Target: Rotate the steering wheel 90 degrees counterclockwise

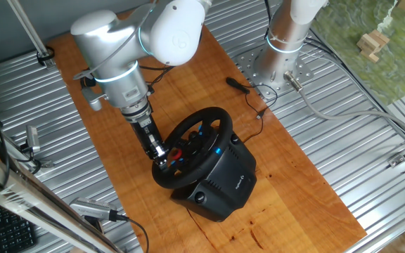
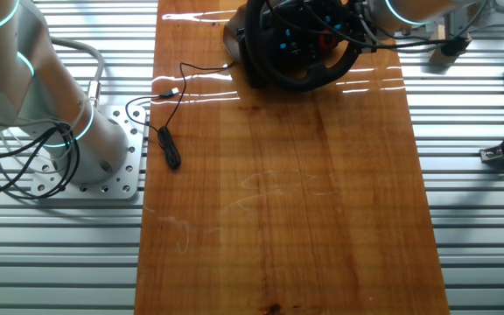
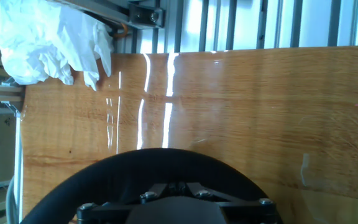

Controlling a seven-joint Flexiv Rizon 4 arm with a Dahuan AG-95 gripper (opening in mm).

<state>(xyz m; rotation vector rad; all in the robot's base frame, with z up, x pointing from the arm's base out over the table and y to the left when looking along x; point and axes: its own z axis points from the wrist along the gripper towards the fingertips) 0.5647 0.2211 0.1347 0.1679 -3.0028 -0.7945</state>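
1. Nearest the hand: the gripper (image 1: 162,156) sits at the lower left of the steering wheel (image 1: 192,146), fingertips in against the rim and spoke area. From one fixed view I cannot tell whether the jaws are clamped on the rim, merely touching it, or apart; the hand view shows only the black rim and part of the mount, not the fingertips.

2. The wheel: it stands tilted on its boxy black base (image 1: 223,184), on the wooden board (image 1: 294,169), near the board's middle. The rim looks thick, rigid and fairly smooth, likely rubbery enough for a fair grip. It should turn on its shaft with some resistance rather than lift; the base looks heavy enough to stay put, though that is a judgement.

3. Where to hold: the outer rim, away from the spokes and the red and blue hub buttons, so the fingers carry it along the arc.

4. Farther off: a loose black cable (image 1: 248,90) lies beyond the wheel, near the arm's mounting plate (image 1: 276,69).
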